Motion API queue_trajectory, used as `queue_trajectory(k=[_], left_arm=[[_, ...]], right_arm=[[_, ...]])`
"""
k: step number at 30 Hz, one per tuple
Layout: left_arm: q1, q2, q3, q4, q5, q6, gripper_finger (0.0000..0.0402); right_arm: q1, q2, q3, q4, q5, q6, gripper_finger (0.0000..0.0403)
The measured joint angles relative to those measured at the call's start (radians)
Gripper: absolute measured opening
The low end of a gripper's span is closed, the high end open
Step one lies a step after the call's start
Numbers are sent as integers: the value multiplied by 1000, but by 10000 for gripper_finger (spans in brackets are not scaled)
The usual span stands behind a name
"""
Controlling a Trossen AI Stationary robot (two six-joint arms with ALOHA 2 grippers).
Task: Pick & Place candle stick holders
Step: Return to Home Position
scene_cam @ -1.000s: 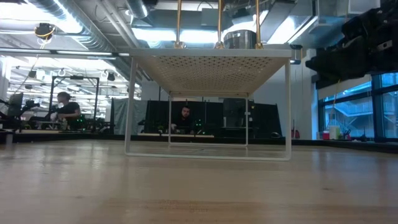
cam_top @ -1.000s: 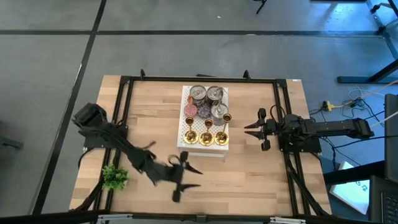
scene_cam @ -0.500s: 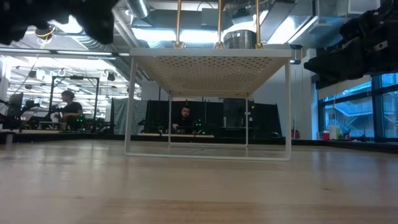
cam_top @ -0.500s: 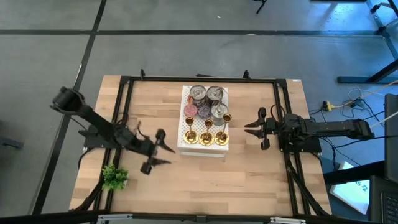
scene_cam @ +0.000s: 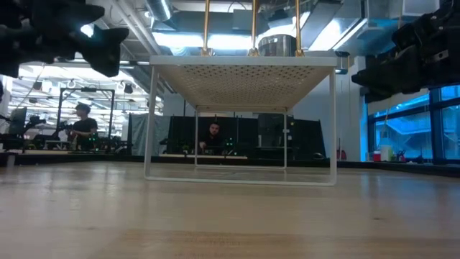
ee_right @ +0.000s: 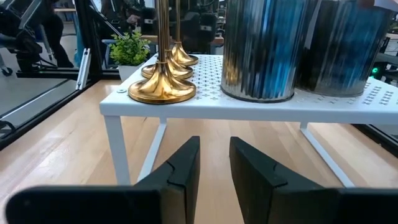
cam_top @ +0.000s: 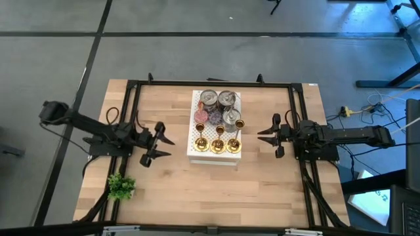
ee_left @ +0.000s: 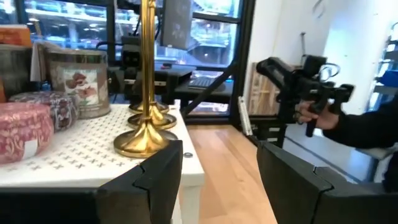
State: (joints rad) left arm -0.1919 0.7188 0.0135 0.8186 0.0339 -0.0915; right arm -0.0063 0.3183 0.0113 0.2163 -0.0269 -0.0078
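Both arms flanked the white shelf (cam_top: 195, 98), where the candle stick holders (cam_top: 218, 144) stood in a row. The left jaws were about half open, the right jaws narrowly parted, and neither held anything. A clean retreat would draw straight back, level, clear of the shelf edge.

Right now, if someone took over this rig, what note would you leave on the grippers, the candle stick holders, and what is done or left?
Left gripper: open, empty, in the air left of the white shelf.
Right gripper: fingers slightly apart, empty, right of the shelf.
Candle stick holders: three gold ones stand upright in a row along one edge of the shelf top, with the silver tins behind them.
Done: no holder shows off the shelf.
Left: probably only parking both arms.
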Motion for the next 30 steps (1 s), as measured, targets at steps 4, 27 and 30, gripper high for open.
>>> queue_trajectory(k=[4,27,30], left_arm=[[99,-113,0,-123,124,-13,203],[-66,-666,-4,-689,-67,35,203],[-78,-714,-4,-746,-67,30,203]], right_arm=[[0,0,0,-6,0,0,89],[-6,0,0,-70,63,46,89],[-18,-1,0,-85,68,46,89]])
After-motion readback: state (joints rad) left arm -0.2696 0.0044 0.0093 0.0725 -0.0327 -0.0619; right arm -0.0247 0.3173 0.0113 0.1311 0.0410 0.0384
